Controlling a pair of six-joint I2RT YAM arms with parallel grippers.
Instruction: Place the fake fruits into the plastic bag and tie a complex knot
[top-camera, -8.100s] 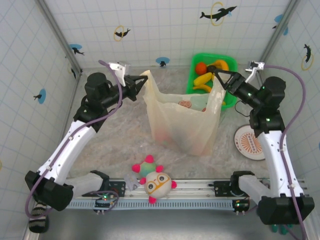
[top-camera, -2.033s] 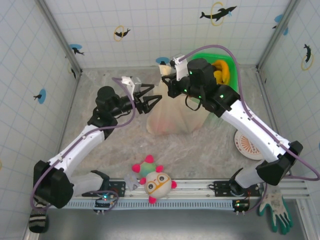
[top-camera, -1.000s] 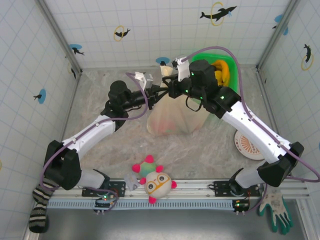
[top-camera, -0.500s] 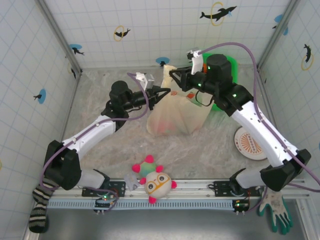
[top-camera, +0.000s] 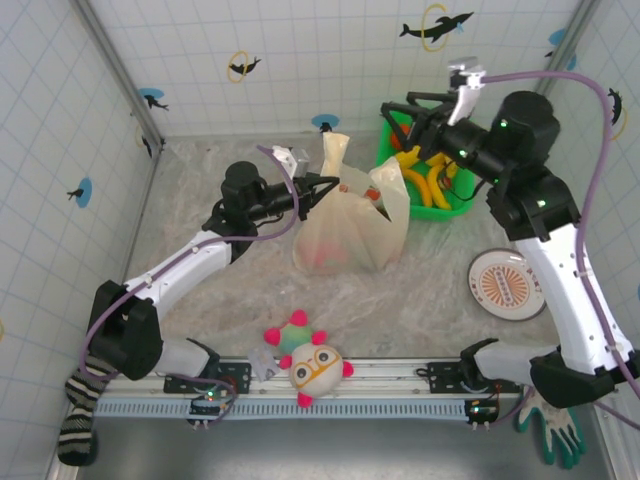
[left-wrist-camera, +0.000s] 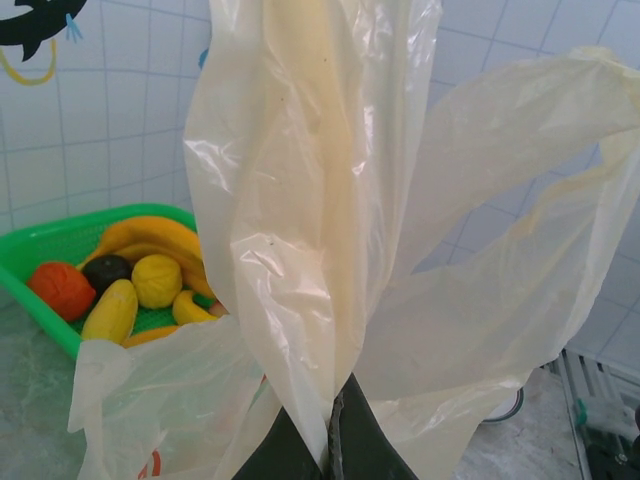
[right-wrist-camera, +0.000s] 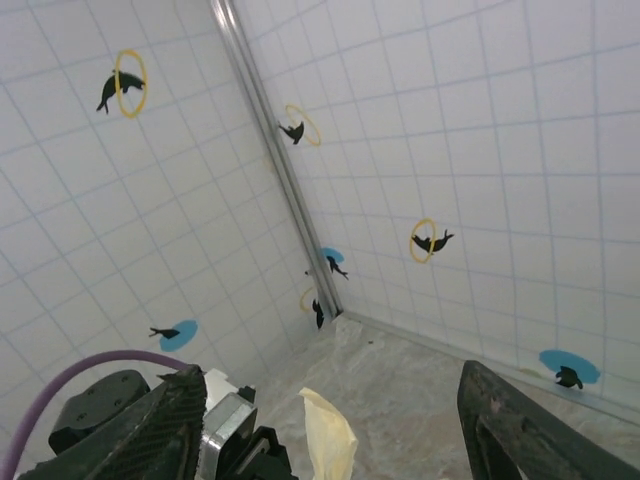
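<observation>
Left end effector (top-camera: 328, 186) is pressed together on the plastic bag (top-camera: 350, 232), pinching it right at the neck. On the left wrist cam you can see the dark fingers (left-wrist-camera: 340, 452) clamped on the bunched film (left-wrist-camera: 300, 200), with the handle strips rising straight up from the pinch. The bag sits about mid surface (top-camera: 230, 300), with some reddish fruit (top-camera: 320, 256) showing through the lower part.

Right end effector (top-camera: 405, 120) is up high over the green basket (top-camera: 458, 207) at the back right, jaws spread wide with nothing between them. Its own cam looks level across at the tiled walls, with one handle tip (right-wrist-camera: 328, 430) low in view between the spread fingers (right-wrist-camera: 170, 420).

Bananas (top-camera: 430, 185) and a few round fruits (left-wrist-camera: 150, 280) are sitting in the basket, just beside the bag. A plush ball (top-camera: 315, 366) lies near the front edge.
</observation>
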